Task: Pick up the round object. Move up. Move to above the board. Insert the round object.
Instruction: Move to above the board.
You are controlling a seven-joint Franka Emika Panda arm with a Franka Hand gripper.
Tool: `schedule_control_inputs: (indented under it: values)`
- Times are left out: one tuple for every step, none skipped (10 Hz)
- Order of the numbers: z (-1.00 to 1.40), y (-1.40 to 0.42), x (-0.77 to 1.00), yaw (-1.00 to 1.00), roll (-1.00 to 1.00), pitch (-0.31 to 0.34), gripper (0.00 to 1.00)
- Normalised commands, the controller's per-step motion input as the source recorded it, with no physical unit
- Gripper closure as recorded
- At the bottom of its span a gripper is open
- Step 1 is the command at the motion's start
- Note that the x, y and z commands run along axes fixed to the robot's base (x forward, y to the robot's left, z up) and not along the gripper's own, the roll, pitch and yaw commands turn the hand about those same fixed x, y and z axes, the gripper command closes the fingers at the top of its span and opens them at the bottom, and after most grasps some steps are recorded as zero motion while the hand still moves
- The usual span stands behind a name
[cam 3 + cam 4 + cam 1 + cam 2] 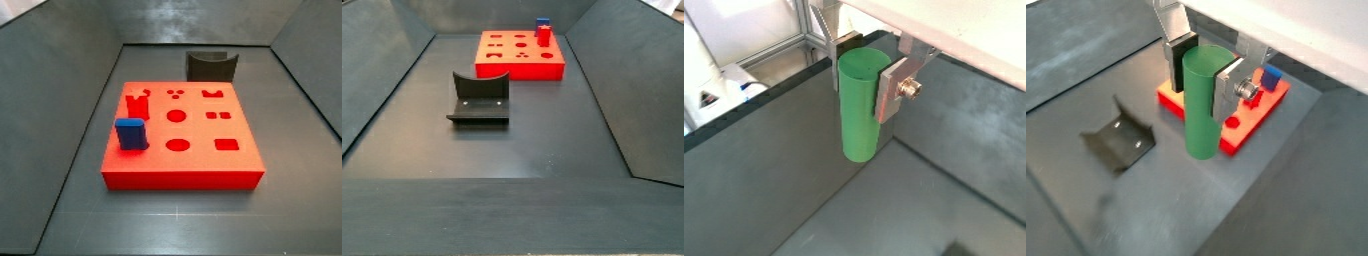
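My gripper (1203, 75) is shut on the round object (1200, 105), a slim green peg held upright between the silver fingers (1228, 86). It also shows in a wrist view (859, 105), with my gripper (862, 80) closed around its upper part. The peg hangs in the air well above the floor. The red board (1240, 132) with its cut-out holes lies below and behind the peg. It also shows in both side views (181, 178) (545, 69). Neither side view shows the gripper or the peg.
A blue block (130, 133) stands upright in the board near one edge, also seen in a side view (544, 30) and a wrist view (1271, 78). The dark fixture (478, 100) stands on the grey floor apart from the board (210, 65) (1120, 142). Sloped grey walls surround the floor.
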Motion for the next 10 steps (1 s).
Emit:
schedule_control_inputs:
  values:
    - [0.04,-1.0,0.37,0.01,0.0,0.071,1.0]
    - [0.04,-1.0,0.38,0.0,0.0,0.07,1.0]
    - [0.04,-1.0,0.38,0.0,-0.01,0.07,1.0]
    - [0.04,-1.0,0.39,0.01,0.0,0.072,1.0]
    - [0.04,-1.0,0.4,0.01,0.0,0.077,1.0]
    - [0.04,-1.0,0.41,0.01,0.0,0.081,1.0]
    - [0.05,-1.0,0.42,0.01,0.0,0.089,1.0]
    - [0.05,-1.0,0.43,0.01,0.0,0.096,1.0]
    - [0.05,-1.0,0.45,0.01,0.0,0.104,1.0]
    - [0.05,-0.86,0.43,0.01,0.0,0.125,1.0]
